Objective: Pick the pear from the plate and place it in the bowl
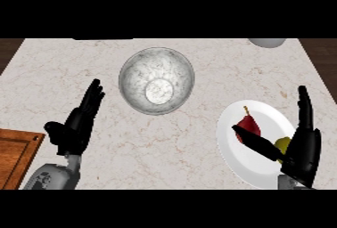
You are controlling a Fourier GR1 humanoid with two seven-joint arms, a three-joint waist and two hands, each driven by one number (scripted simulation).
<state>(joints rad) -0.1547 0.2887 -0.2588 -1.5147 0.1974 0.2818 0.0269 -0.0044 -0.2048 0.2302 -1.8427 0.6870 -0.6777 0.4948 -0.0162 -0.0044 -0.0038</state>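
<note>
A dark red pear with a thin stem lies on the white plate at the right of the counter. A small yellow-green fruit sits beside it on the plate, partly hidden by my right hand. That hand stands open at the plate's right edge, fingers straight up, its thumb reaching across the plate just below the pear. The marbled grey bowl rests at the counter's middle, farther back, holding nothing. My left hand is open at the left, fingers pointing toward the bowl's left side.
A wooden board lies at the lower left, by my left forearm. A grey rounded object shows at the counter's back right edge. Dark floor borders the counter at both far corners.
</note>
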